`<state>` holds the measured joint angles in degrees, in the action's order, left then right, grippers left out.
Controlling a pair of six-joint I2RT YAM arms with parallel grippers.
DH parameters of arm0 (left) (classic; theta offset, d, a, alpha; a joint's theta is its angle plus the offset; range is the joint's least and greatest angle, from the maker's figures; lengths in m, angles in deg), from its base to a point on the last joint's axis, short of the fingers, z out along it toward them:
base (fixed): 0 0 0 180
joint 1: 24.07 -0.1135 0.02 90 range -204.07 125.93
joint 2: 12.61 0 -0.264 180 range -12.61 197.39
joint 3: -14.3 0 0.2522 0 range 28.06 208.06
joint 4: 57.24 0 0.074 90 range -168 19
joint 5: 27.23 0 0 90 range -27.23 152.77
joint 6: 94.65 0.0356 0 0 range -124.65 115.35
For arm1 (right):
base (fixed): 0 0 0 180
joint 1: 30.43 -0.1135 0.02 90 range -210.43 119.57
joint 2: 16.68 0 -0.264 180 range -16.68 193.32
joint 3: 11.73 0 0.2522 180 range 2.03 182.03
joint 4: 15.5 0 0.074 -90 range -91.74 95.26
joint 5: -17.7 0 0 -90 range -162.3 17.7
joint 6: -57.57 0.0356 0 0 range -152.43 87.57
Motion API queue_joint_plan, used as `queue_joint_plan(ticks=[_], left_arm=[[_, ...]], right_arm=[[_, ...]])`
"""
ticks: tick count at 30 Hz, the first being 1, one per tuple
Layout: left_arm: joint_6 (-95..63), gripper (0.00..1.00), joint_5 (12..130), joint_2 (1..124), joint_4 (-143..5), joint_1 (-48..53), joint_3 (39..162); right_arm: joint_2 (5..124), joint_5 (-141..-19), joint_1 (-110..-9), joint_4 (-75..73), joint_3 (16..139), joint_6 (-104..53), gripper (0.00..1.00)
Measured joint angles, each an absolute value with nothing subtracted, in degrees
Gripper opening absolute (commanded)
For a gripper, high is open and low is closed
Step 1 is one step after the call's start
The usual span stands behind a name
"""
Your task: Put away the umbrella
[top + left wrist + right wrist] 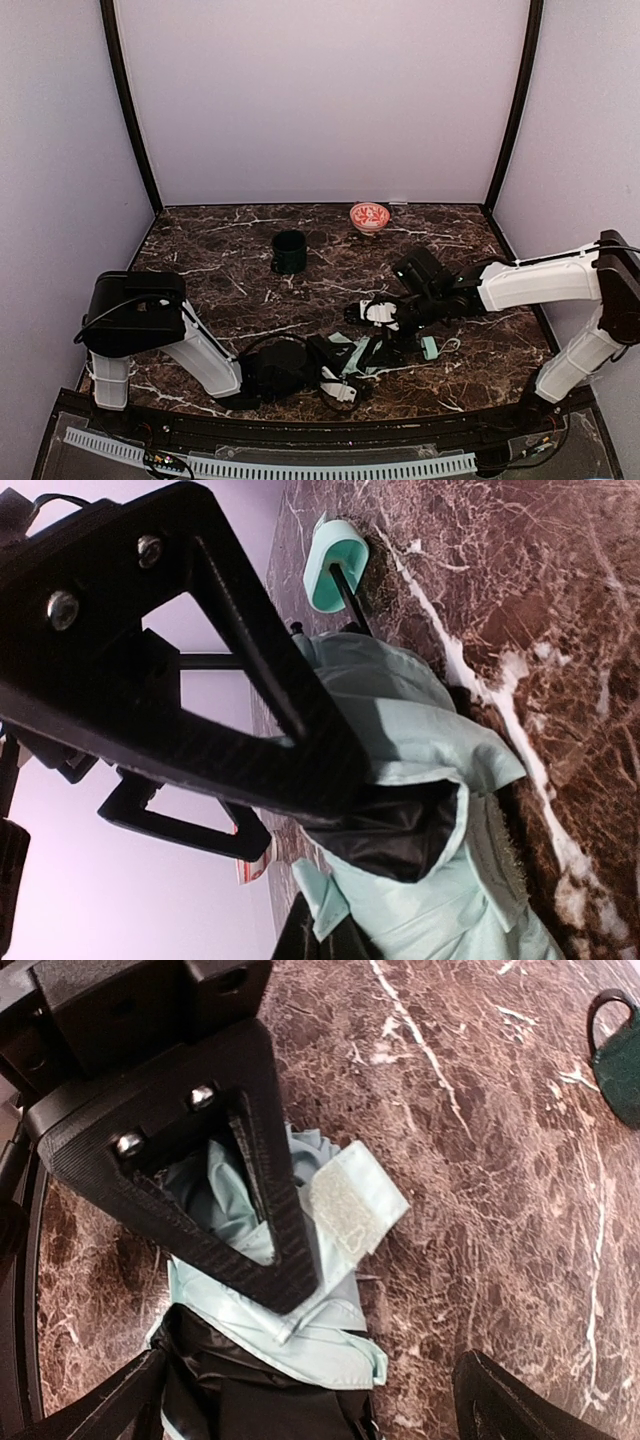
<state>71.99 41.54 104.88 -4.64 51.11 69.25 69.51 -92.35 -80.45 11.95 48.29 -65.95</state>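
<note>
From above, the umbrella (352,362) lies crumpled on the dark marbled tabletop (220,240), close to the near edge and between the two arms. Its small mint handle (430,347) points to the right. The left claw (340,388) reaches in low from the left and meets the fabric. The right claw (385,315) hangs just over the far side of the bundle. Well behind them are a dark green mug (290,252) and a small red-patterned bowl (369,216).

The left wrist camera shows the left claw (335,790) clenched, with its tips sunk into the umbrella (420,740) where the black lining bulges out of the pale mint cloth (it looks to be pinching a fold there). The handle (340,570) sits on the marble past the thin black shaft.

The right wrist camera shows the right claw (390,1330) released, its fingers spread wide over the umbrella (320,1330). The strap (350,1205), with its pale fuzzy patch, sticks up off the bundle beside one finger. The mug (620,1055) is at the upper right edge.
</note>
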Motion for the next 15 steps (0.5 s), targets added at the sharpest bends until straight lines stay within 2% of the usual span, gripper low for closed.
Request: queue_joint_plan(ticks=[5, 9, 11, 13, 15], left_arm=[[72.9, 0.00, 41.6, 105.1, -3.9, 51.1, 69.1], [74.0, 0.00, 41.6, 105.1, -3.5, 51.1, 69.0], [74.4, 0.00, 41.6, 105.1, -3.5, 51.1, 69.0], [74.5, 0.00, 41.5, 105.1, -3.5, 51.1, 69.0], [74.6, 0.00, 41.3, 105.1, -3.3, 51.1, 68.8]], right_arm=[[72.9, -94.2, -81.1, 9.1, 47.7, -66.0, 0.99], [77.4, -94.6, -81.9, 2.8, 45.0, -64.4, 0.92], [79.3, -94.9, -82.0, -0.5, 43.8, -63.4, 0.80], [80.0, -95.3, -82.1, -3.3, 43.5, -62.4, 0.57], [80.2, -95.8, -82.2, -5.4, 42.7, -62.1, 0.41]])
